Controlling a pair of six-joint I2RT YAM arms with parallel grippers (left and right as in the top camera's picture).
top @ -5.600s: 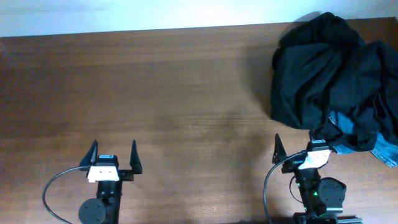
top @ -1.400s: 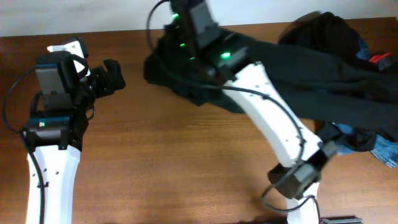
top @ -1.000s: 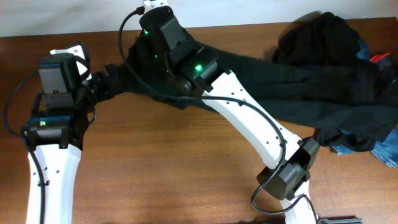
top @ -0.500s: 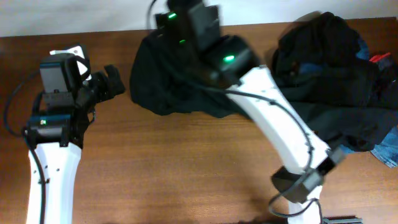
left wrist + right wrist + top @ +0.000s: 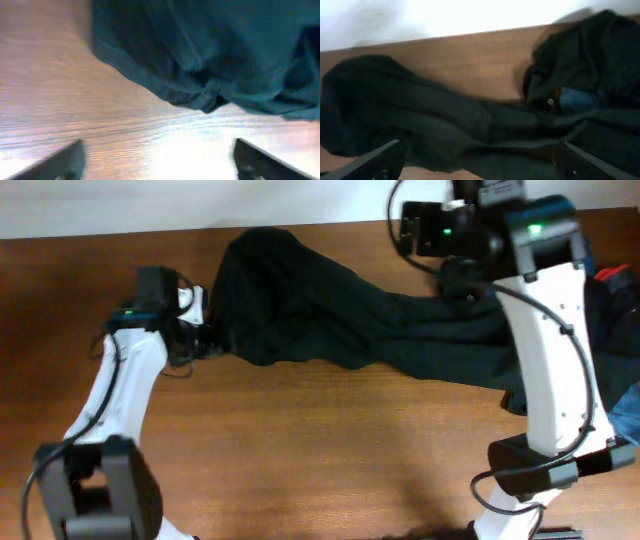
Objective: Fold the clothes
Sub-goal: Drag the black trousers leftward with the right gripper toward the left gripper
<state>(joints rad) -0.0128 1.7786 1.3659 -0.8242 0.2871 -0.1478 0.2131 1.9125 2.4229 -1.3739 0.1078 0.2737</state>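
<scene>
A long black garment (image 5: 330, 320) of the clothes lies stretched across the table, from a bunched end at the back left toward the pile at the right. My left gripper (image 5: 203, 336) is low at that bunched end. In the left wrist view the left gripper (image 5: 160, 162) is open over bare wood, with the garment's hem (image 5: 200, 95) just ahead of the fingertips. My right gripper (image 5: 482, 165) hangs open high above the garment (image 5: 445, 125), holding nothing. The dark pile (image 5: 600, 50) with blue denim (image 5: 577, 100) lies at the right.
The right arm (image 5: 545, 330) stands over the right side of the table and hides much of the pile. A red piece (image 5: 612, 275) and blue denim (image 5: 630, 420) peek out at the right edge. Bare wood (image 5: 300, 450) fills the front half.
The right gripper opened, let the black garment drop and swung back to the right. The left arm reached in to the garment's left end. The garment now lies spread leftward.
</scene>
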